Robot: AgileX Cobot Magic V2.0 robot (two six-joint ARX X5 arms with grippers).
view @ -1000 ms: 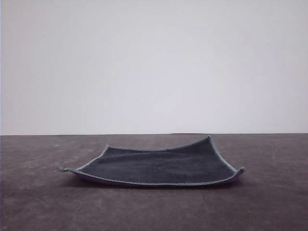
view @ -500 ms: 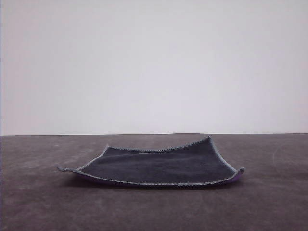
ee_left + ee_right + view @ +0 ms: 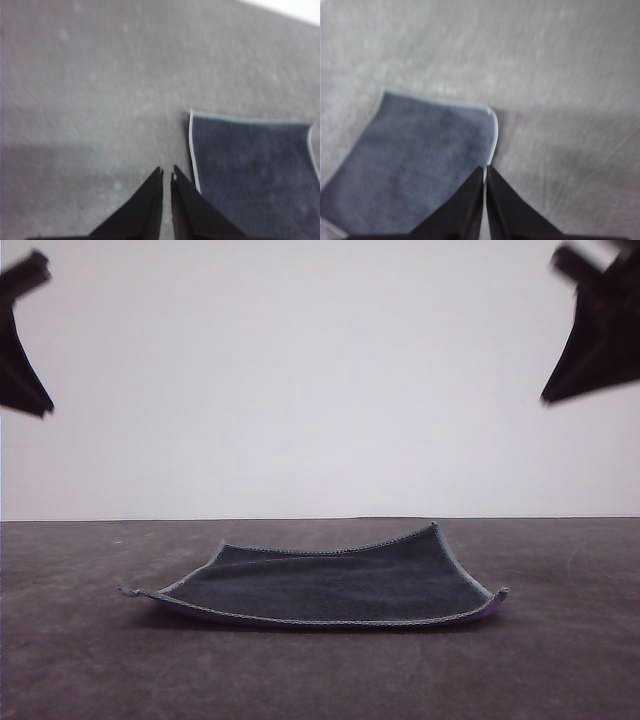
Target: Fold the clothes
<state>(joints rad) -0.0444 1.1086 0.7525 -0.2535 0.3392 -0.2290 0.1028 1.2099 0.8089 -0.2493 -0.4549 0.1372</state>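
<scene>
Now both arms are coming into the front view, absent a moment ago. The left tool [image 3: 166, 173], nearly closed and holding nothing, is hovering high. The cloth [image 3: 330, 585] is lying unfolded, grey face up, mid-table [image 3: 560, 660]. The right tool [image 3: 485, 169], closed and empty, is hovering too; folding is just beginning.
</scene>
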